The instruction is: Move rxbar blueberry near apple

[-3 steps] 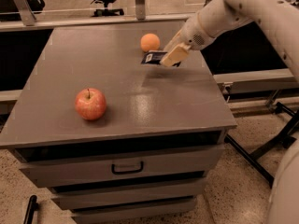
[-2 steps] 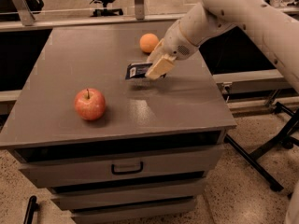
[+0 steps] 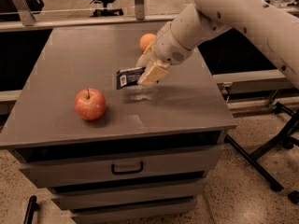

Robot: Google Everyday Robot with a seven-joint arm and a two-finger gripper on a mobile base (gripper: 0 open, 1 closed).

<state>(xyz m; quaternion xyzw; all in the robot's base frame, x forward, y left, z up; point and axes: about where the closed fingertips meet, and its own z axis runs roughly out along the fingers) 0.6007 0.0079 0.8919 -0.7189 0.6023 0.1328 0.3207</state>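
Carried the snack bar (image 3: 127, 77), pinched in the gripper (image 3: 148, 72), from beside the orange (image 3: 147, 41) halfway toward the apple (image 3: 90, 104), not yet set down.

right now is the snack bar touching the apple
Apart. The camera view shows the snack bar held in the gripper over the middle of the tabletop, with bare grey surface between it and the apple.

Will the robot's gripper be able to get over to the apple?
Probably yes. The gripper holds the bar just above the table, and nothing stands between it and the apple. The orange sits behind the gripper, out of the way.
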